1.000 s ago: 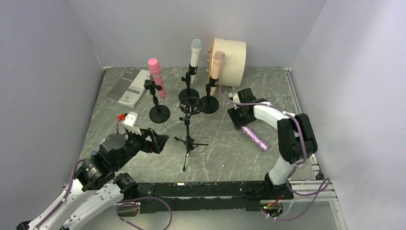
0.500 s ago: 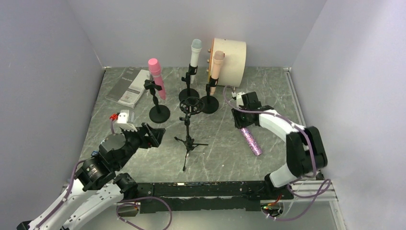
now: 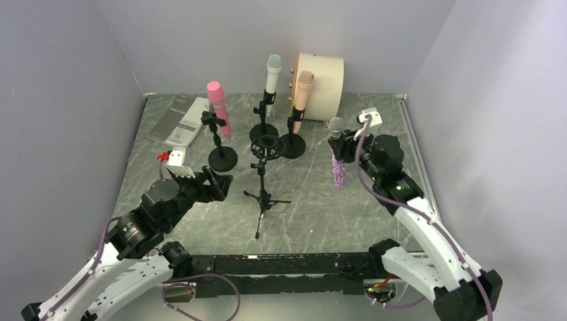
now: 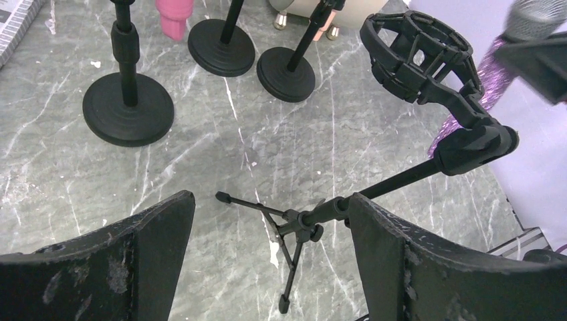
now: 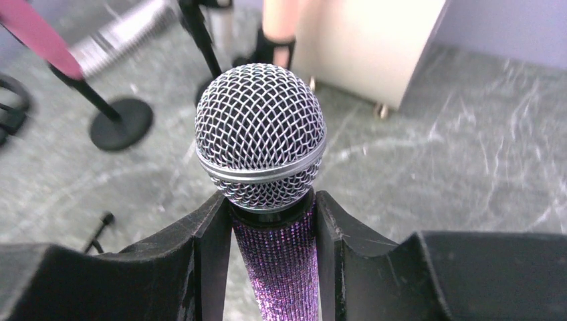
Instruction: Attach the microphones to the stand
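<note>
A robotics lab test booth: plain pale walls [image 3: 60, 80] close round three sides of a grey marbled table [image 3: 314, 200], and along the table's near edge a black mounting rail [image 3: 287, 264] carries two robot arms [image 3: 134, 234] trailing loose purple cables [image 3: 200, 276], under even indoor light

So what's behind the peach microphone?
A big cream drum-shaped thing sits right behind the peach microphone. The microphone covers a strip of its left side, so that bit is hidden.

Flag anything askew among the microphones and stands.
The pink microphone leans sideways in its clip, while the white microphone stands upright. The tripod stand's shock mount is empty. Nothing looks spilled or damaged.
</note>
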Controlling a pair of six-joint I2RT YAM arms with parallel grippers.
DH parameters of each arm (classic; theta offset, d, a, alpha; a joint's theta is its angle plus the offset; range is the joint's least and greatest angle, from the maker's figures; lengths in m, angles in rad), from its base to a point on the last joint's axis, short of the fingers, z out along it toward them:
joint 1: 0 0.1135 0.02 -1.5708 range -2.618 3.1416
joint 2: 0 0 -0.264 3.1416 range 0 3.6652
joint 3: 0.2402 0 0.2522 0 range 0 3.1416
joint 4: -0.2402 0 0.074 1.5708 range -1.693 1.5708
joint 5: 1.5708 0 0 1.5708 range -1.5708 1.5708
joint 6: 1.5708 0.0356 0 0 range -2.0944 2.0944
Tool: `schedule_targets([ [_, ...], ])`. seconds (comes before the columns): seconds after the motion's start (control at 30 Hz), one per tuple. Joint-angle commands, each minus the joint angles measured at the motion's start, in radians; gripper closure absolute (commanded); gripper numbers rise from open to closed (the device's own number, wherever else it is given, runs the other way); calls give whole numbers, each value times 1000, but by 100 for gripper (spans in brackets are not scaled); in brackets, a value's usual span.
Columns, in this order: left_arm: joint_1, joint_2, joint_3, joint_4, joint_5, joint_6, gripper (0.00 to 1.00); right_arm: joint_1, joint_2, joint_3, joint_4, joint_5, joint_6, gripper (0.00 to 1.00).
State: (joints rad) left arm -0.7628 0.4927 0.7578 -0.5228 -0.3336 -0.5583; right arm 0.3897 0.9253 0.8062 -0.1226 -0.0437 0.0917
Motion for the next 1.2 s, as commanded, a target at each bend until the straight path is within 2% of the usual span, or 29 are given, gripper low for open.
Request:
schedule_targets([
  [0.0, -1, -17, 38, 26, -14, 42, 11, 20, -95, 40, 177, 6, 91, 100],
  [0.2, -2, -25, 49, 44, -16, 54, 11, 112, -74, 149, 288, -42, 60, 100],
  [0.5, -2, -30, 38, 96, 70, 49, 11, 407, 142, 394, 428, 101, -165, 100],
  [0.8, -2, -13, 37, 93, 75, 51, 11, 423, 247, 611, 384, 148, -150, 100],
  [1.17, -1, 4, 36, 93, 86, 45, 11, 422, 374, 738, 321, 64, 73, 100],
])
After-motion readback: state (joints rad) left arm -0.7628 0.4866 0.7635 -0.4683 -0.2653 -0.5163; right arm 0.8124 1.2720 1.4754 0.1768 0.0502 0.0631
